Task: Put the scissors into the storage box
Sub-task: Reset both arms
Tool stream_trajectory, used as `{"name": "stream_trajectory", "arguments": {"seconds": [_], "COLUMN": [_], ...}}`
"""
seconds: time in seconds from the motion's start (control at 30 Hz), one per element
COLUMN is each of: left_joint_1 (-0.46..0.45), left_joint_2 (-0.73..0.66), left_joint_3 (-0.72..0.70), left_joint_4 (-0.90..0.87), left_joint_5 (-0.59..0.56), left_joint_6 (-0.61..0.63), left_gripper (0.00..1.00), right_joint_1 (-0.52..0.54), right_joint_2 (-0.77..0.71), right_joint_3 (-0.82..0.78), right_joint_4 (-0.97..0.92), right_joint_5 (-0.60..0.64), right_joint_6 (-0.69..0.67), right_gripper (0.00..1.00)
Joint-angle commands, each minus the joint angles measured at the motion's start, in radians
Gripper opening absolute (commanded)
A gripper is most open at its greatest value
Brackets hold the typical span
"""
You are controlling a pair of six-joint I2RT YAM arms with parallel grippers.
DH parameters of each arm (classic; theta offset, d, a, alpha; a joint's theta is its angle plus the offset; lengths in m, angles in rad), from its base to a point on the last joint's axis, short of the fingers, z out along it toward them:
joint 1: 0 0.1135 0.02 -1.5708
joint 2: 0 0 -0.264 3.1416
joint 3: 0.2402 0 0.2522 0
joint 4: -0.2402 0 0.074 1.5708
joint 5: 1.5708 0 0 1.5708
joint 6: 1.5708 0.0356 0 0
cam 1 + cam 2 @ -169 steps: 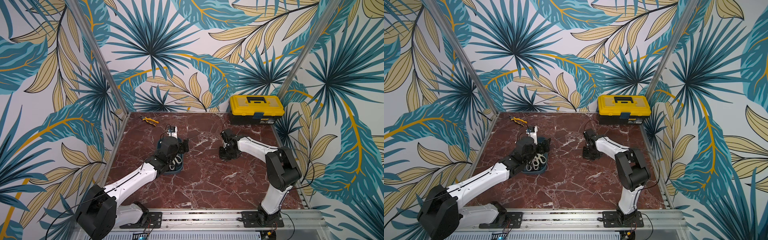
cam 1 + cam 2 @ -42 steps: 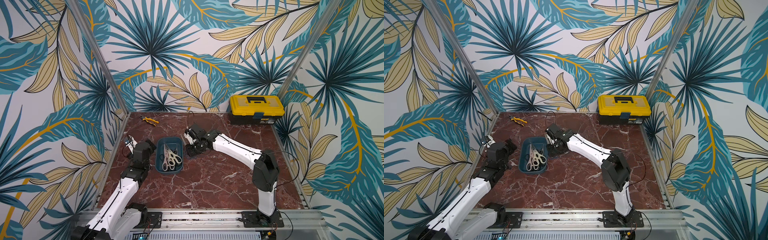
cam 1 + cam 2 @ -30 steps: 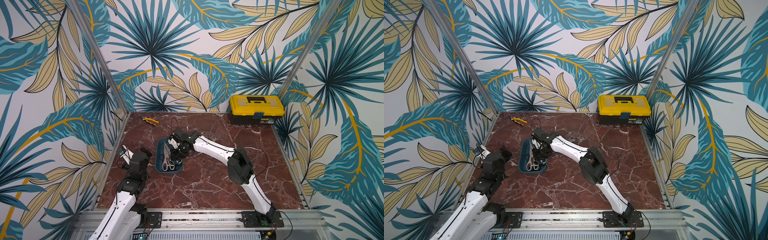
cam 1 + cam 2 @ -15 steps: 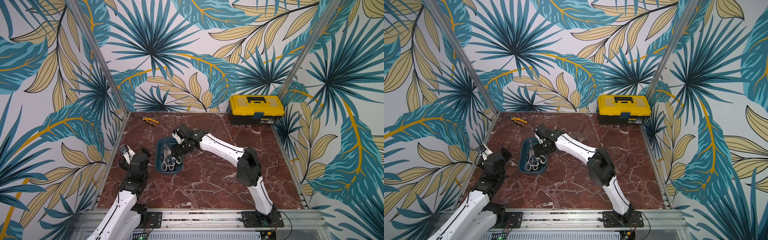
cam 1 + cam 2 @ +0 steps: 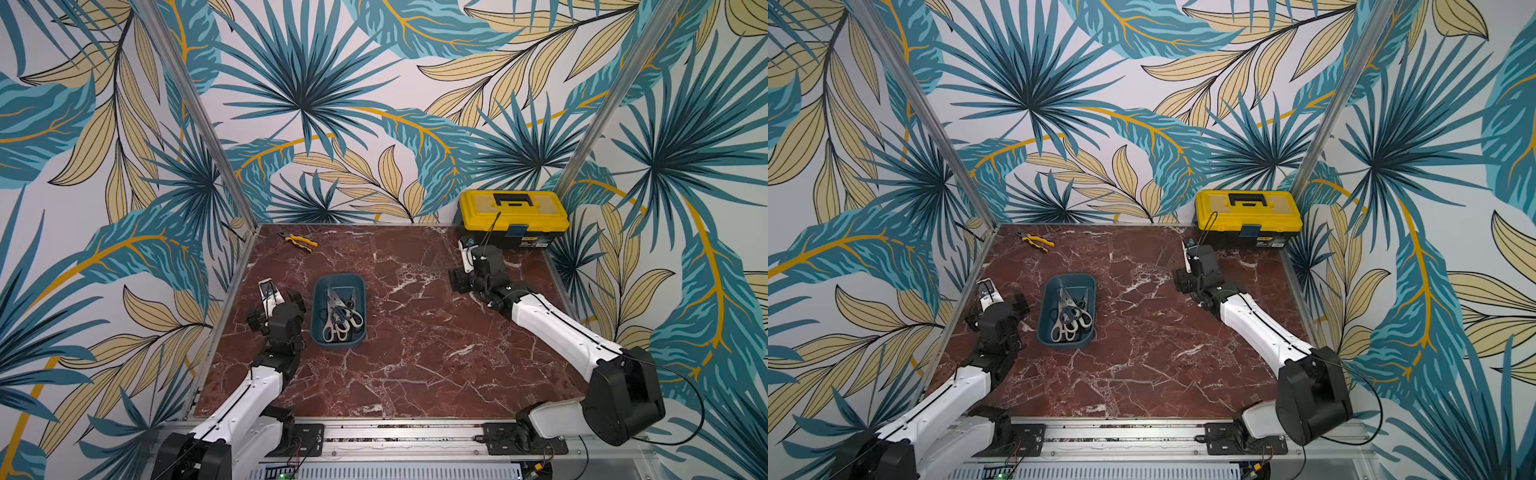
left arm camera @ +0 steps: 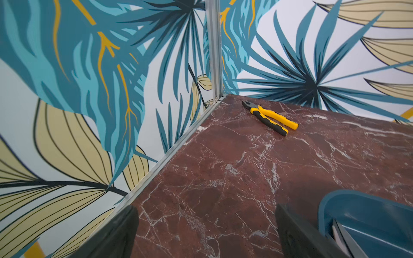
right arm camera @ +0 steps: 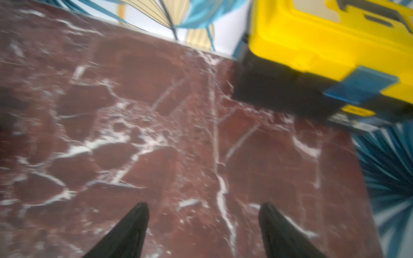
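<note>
Scissors (image 5: 341, 318) lie piled in the storage box (image 5: 317, 311), just beside the left tool (image 6: 205, 234) and well apart from the right tool (image 7: 203, 214); both gape wide, empty. The job looks done, so park your tools clear and ignore the pliers (image 5: 300, 242).

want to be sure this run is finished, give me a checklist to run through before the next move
1. Scissors inside the dark teal-blue plastic storage box: ok.
2. Count of pairs in it: cannot tell, they overlap.
3. No scissors on the red marble tabletop, both top views: ok.
4. Left gripper open, empty: ok.
5. Right gripper open, empty, apart from the yellow-lidded black toolbox: ok.
6. Yellow-and-black-handled pliers outside the box: ok.
</note>
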Motion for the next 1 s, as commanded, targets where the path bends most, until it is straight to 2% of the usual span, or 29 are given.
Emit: {"name": "stream_trajectory", "arguments": {"seconds": [0.0, 0.17, 0.37, 0.47, 0.57, 0.63, 0.83, 0.97], "left_joint_1": [0.005, 0.005, 0.007, 0.014, 0.015, 0.015, 0.015, 0.018], "left_joint_2": [0.067, 0.195, 0.325, 0.349, 0.376, 0.397, 0.544, 0.509], "left_joint_3": [-0.006, -0.014, 0.046, 0.067, -0.002, -0.012, -0.066, -0.05], "left_joint_4": [0.094, 0.238, 0.318, 0.31, 0.488, 0.512, 0.765, 0.676], "left_joint_5": [0.108, 0.141, 0.263, 0.307, 0.411, 0.405, 0.466, 0.449], "left_joint_6": [0.09, 0.113, 0.212, 0.199, 0.213, 0.21, 0.239, 0.222], "left_gripper": [1.0, 1.0, 1.0, 1.0, 1.0, 1.0, 1.0, 1.0], "right_joint_1": [-0.078, -0.15, -0.232, -0.256, -0.265, -0.265, -0.265, -0.269], "right_joint_2": [-0.036, -0.029, 0.035, 0.07, 0.064, 0.026, -0.029, -0.024], "right_joint_3": [-0.126, -0.276, -0.391, -0.343, -0.342, -0.393, -0.466, -0.459], "right_joint_4": [0.164, 0.328, 0.631, 0.58, 0.572, 0.628, 0.704, 0.697], "right_joint_5": [0.119, 0.134, 0.043, 0.038, -0.003, -0.033, -0.09, -0.109], "right_joint_6": [0.04, 0.04, -0.003, 0.002, -0.001, -0.015, -0.028, -0.037], "right_gripper": [0.82, 0.83, 0.83, 0.82, 0.81, 0.81, 0.81, 0.81]}}
